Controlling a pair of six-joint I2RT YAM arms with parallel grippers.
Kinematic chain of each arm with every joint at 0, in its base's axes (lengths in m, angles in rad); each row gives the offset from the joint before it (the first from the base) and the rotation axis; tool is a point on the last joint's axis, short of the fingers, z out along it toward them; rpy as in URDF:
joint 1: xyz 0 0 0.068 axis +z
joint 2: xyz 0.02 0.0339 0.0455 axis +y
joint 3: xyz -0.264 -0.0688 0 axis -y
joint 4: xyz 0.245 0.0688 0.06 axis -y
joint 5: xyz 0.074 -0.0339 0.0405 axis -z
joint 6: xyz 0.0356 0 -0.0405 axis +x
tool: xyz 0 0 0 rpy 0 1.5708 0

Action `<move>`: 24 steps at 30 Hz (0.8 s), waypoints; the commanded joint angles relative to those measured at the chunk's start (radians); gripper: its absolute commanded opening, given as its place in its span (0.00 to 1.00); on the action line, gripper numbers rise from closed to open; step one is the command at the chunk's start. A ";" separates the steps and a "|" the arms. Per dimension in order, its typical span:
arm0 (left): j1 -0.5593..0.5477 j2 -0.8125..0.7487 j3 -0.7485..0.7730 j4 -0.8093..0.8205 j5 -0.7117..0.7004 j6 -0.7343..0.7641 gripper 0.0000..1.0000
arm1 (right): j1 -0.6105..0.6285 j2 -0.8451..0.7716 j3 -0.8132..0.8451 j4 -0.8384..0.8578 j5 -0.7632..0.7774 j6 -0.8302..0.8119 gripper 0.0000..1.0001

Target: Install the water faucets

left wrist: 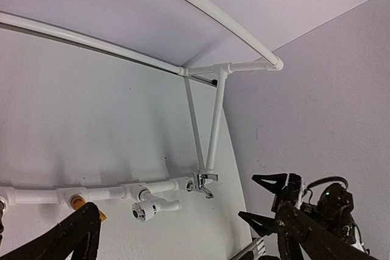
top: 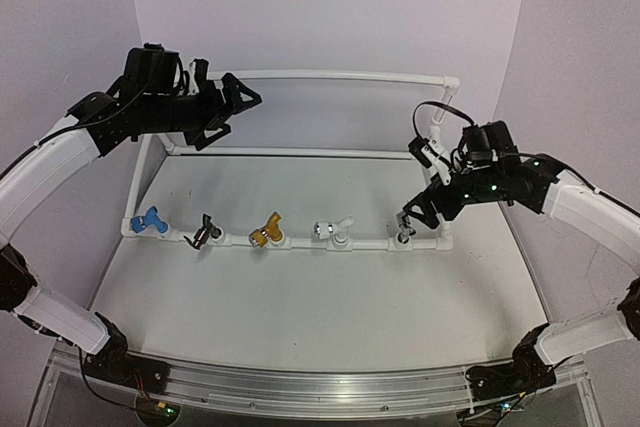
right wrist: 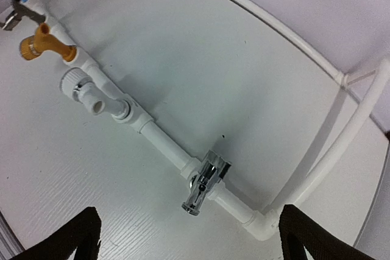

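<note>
Five water faucets are sitting along the near rail of the white pipe frame [top: 330, 75], running from 9 o'clock to 3 o'clock in the top view: the blue faucet [top: 150, 219], the black faucet [top: 205, 234], the gold faucet [top: 266, 233], the white faucet [top: 331, 231] and the silver-grey faucet [top: 404, 238].

The right gripper [top: 410, 217] is hovering just over the silver-grey faucet, at about 4 o'clock of the frame. Its fingers are spread wide and holding nothing, and in its wrist view the fitting is lying between the two dark fingertips, clear of both. The left gripper [top: 232, 115] is hanging high at 10 o'clock near the far rail, its fingers likewise parted and empty.

All five seem to be in their sockets, so the job is looking close to done. Whether the silver-grey one is fully seated is hard to tell from these angles.

Trouble would be coming mostly from the right arm. If a finger is catching the handle as the arm moves, it could be levering the fitting back out. If the fingers are closing off-centre, they could be twisting the spout askew. With nothing holding the frame, a push could also be sliding it across the table [top: 300, 307].
</note>
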 commanded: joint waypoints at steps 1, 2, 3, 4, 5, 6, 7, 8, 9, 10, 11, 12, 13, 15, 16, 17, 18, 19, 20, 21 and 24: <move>0.001 -0.017 0.021 -0.005 0.046 0.051 1.00 | -0.001 -0.051 0.122 -0.155 -0.135 -0.648 0.98; 0.000 -0.013 0.027 -0.014 0.066 0.058 1.00 | -0.001 -0.044 0.139 -0.182 -0.137 -0.751 0.98; 0.001 -0.007 0.034 -0.021 0.085 0.066 1.00 | -0.001 -0.032 0.154 -0.230 -0.141 -0.885 0.98; 0.001 -0.002 0.042 -0.027 0.105 0.074 1.00 | -0.001 -0.019 0.167 -0.265 -0.139 -1.012 0.98; 0.001 0.004 0.048 -0.035 0.124 0.081 1.00 | -0.001 -0.003 0.175 -0.298 -0.133 -1.136 0.98; 0.000 0.008 0.052 -0.039 0.139 0.086 1.00 | -0.001 0.014 0.184 -0.322 -0.126 -1.251 0.98; 0.001 0.011 0.055 -0.043 0.150 0.088 1.00 | 0.000 0.032 0.194 -0.339 -0.118 -1.371 0.98; 0.001 0.014 0.056 -0.044 0.161 0.089 1.00 | -0.001 0.051 0.205 -0.345 -0.108 -1.450 0.98; 0.001 0.015 0.056 -0.044 0.169 0.090 1.00 | -0.001 0.077 0.215 -0.352 -0.093 -1.535 0.98; 0.001 0.013 0.055 -0.044 0.175 0.089 1.00 | -0.001 0.103 0.228 -0.358 -0.078 -1.613 0.98; 0.001 0.011 0.053 -0.045 0.180 0.087 1.00 | -0.001 0.129 0.244 -0.363 -0.064 -1.677 0.98; 0.001 0.009 0.051 -0.044 0.183 0.085 1.00 | -0.001 0.161 0.262 -0.369 -0.048 -1.741 0.97; 0.001 0.005 0.048 -0.042 0.185 0.083 1.00 | -0.001 0.193 0.283 -0.373 -0.036 -1.792 0.97; 0.001 -0.004 0.040 -0.033 0.187 0.076 1.00 | -0.001 0.251 0.319 -0.384 0.006 -1.884 0.96; 0.001 -0.010 0.036 -0.030 0.188 0.071 1.00 | -0.001 0.277 0.335 -0.387 0.024 -1.914 0.96; 0.001 -0.015 0.031 -0.026 0.186 0.066 1.00 | -0.001 0.304 0.351 -0.389 0.042 -1.939 0.96; 0.001 -0.021 0.026 -0.024 0.184 0.063 1.00 | -0.001 0.334 0.370 -0.395 0.061 -1.960 0.96; 0.001 -0.028 0.020 -0.021 0.181 0.057 1.00 | -0.001 0.353 0.385 -0.398 0.068 -1.984 0.95; 0.001 -0.039 0.014 -0.018 0.176 0.054 1.00 | -0.001 0.367 0.395 -0.403 0.076 -2.005 0.95; 0.001 -0.048 0.005 -0.015 0.171 0.049 1.00 | -0.001 0.380 0.397 -0.407 0.089 -2.029 0.95; 0.001 -0.078 -0.020 -0.001 0.151 0.039 1.00 | -0.001 0.411 0.385 -0.399 0.145 -2.096 0.94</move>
